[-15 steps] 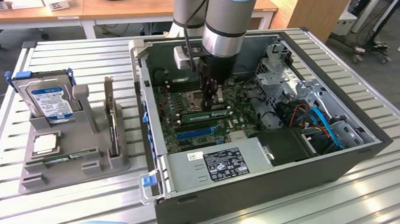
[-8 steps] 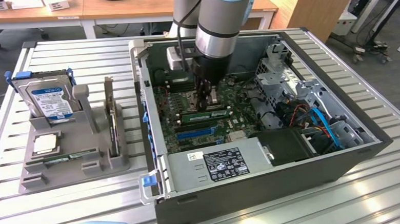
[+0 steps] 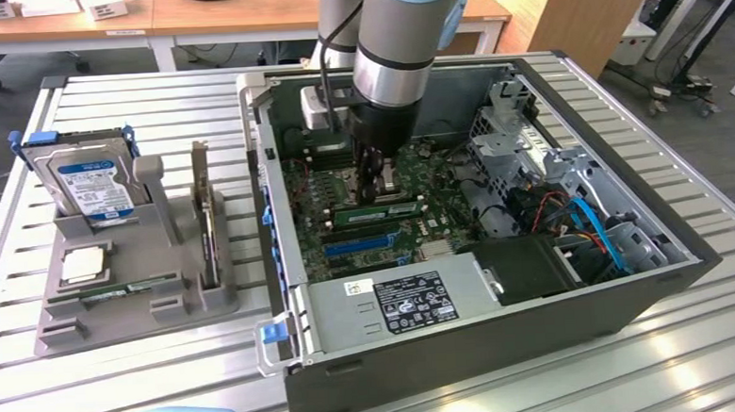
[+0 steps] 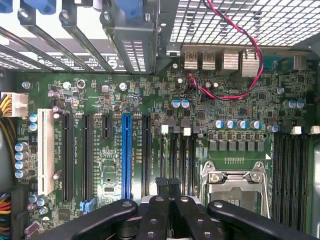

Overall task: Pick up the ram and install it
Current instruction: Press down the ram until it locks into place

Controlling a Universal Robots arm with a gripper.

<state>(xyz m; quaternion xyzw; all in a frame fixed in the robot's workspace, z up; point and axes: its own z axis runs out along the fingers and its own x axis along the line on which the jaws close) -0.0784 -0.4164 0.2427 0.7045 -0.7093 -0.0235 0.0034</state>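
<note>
An open desktop computer case sits on a slatted aluminium table, with the Universal Robots arm reaching down into it. To the exterior view's left, a grey holder carries a blue-labelled hard drive. Over the motherboard, the gripper hangs low with its fingers clenched together and nothing visibly between them. The ram stands on edge along a memory slot just beside the fingertips, so pick-up and placement appear done. Whether the stick is fully seated and latched cannot be told.
</note>
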